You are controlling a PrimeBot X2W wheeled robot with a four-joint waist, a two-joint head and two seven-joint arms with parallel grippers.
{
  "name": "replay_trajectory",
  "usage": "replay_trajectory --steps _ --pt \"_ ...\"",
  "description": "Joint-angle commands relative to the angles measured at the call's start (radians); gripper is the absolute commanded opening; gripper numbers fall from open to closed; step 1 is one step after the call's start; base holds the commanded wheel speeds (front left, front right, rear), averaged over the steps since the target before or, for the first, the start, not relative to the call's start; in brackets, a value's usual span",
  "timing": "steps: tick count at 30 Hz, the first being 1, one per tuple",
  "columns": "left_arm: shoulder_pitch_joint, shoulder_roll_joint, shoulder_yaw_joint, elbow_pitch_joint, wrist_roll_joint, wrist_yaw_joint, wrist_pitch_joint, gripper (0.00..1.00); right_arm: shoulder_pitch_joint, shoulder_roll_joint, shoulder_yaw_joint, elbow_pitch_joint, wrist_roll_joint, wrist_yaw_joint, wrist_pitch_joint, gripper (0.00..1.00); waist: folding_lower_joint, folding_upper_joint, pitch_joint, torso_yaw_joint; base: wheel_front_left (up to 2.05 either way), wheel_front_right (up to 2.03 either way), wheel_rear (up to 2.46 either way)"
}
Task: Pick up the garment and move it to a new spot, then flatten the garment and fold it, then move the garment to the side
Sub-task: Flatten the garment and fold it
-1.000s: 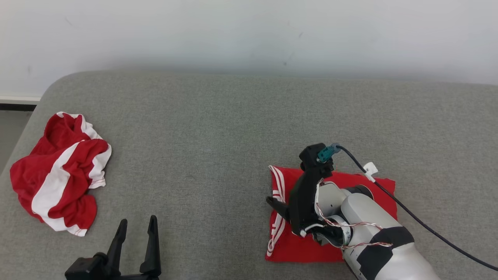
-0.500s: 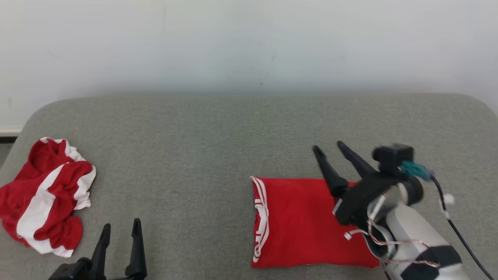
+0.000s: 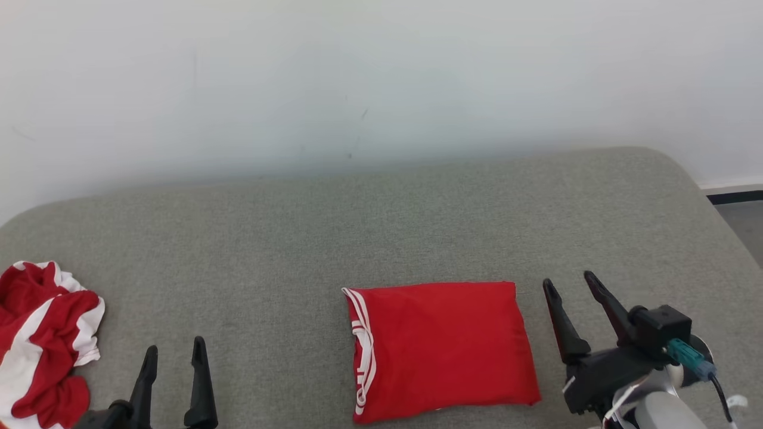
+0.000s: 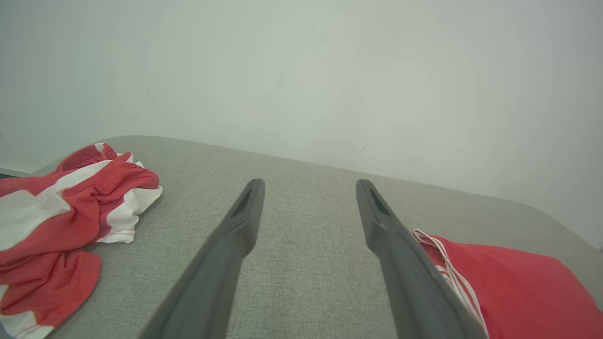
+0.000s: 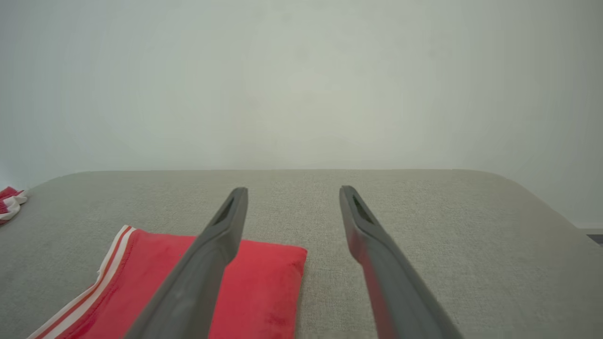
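A red garment [image 3: 440,348] with white stripes on its left edge lies folded into a neat rectangle on the grey cushion [image 3: 381,226], right of centre. It also lies at the lower right of the left wrist view [image 4: 523,287] and at the lower left of the right wrist view [image 5: 254,292]. My right gripper [image 3: 569,283] stands open just right of the folded garment, apart from it, nothing between its fingers [image 5: 221,230]. At the lower left my left gripper [image 3: 174,347] is open and empty, fingers [image 4: 247,207] over bare cushion.
A crumpled red and white garment [image 3: 42,339] lies at the cushion's far left, seen too in the left wrist view [image 4: 61,212]. A pale wall [image 3: 381,77] rises behind. The cushion's right end rounds off near dark floor [image 3: 742,220].
My right arm has lifted off the folded garment and drawn back to its right, fingers now pointing forward. The head camera has swung right, so everything sits further left in view.
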Motion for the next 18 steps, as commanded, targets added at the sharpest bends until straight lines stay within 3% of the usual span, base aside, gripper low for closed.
replay_trajectory --steps 1,18 --pt "0.018 0.001 0.004 -0.005 0.008 0.005 0.0 1.0 0.023 0.001 -0.02 -0.01 -0.013 -0.002 -0.007 1.0 0.0001 0.0 -0.018 -0.015 0.0 0.0 0.0" --pt "0.104 0.0 0.032 0.027 0.027 0.016 0.0 1.0 0.182 0.024 -0.084 -0.102 -0.001 -0.002 -0.009 1.0 0.0001 0.0 -0.064 -0.024 0.0 0.0 0.0"
